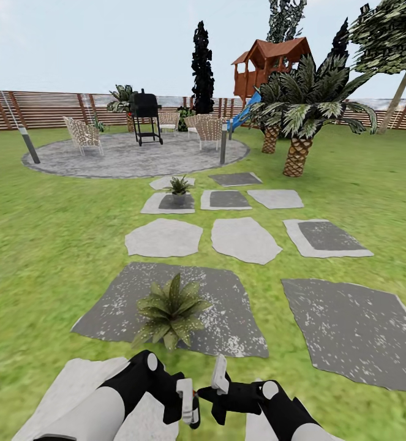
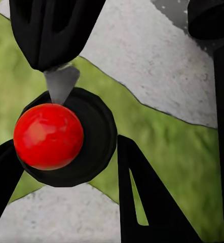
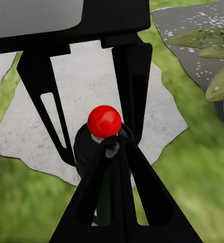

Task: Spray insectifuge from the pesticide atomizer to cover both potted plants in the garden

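Right now your left gripper (image 1: 189, 401) is clamped on the pesticide atomizer (image 1: 194, 409), held low in front of the trunk; in the left wrist view the bottle sits between the fingers, seen end-on: dark round body (image 2: 86, 136), red ball top (image 2: 48, 135), a grey nozzle piece just beyond it. Your right gripper (image 1: 220, 383) is touching or just beside the left one, fingers shut together in its wrist view, tips at the nozzle by the red ball (image 3: 104, 121). Whether the right jaws are actually pressing on it or only touching it, I cannot tell. My read: the second hand is there to steady or re-seat the bottle, or to work the trigger, since one claw can't both hold and squeeze. The near potted plant (image 1: 171, 311) is just ahead of both grippers on a dark stepping stone (image 1: 227, 306), slightly to the left-gripper side. The far potted plant (image 1: 179, 184) is well beyond it on another stone (image 1: 166, 203), short of the round patio (image 1: 129, 156). Pickup looks done; neither plant shows any visible sign of spray that I can make out. Next you'd want the nozzle pointed forward at the near rosette. Risk: a two-claw regrip could twist the tiny bottle off axis.
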Motion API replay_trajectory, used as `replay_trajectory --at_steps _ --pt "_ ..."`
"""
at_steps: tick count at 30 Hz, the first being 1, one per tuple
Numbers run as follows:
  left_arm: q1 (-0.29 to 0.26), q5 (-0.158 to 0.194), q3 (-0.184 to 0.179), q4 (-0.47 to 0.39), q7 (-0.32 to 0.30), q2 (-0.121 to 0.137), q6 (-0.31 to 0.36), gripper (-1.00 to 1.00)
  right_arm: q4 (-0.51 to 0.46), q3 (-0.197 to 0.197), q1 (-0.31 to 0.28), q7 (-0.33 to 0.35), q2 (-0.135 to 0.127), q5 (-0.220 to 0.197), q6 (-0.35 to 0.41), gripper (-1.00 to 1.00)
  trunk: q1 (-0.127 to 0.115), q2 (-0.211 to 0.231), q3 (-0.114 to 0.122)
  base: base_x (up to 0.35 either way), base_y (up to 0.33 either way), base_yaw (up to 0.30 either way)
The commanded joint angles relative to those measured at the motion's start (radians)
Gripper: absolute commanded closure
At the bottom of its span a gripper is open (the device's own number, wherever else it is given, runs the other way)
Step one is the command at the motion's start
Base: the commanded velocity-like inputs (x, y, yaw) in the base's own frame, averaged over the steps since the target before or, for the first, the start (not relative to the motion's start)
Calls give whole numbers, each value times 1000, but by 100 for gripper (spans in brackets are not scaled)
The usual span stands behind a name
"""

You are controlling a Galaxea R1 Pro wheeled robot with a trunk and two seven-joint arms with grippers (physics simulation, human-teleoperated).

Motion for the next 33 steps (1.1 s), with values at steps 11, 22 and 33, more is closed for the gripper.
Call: replay_trajectory --at_steps 11,22,33 --pt "0 -25 -9 7 2 73 -1 100 -1 -8 0 4 1 8 -3 100 0 0 -1 0 0 0" --pt "21 -8 2 45 11 296 -7 100 5 -8 0 -2 -69 8 -5 -100 0 0 -1 0 0 0" --pt "53 302 156 202 326 327 -9 100 218 -14 23 -416 -176 1 -33 -100 0 0 -1 0 0 0"
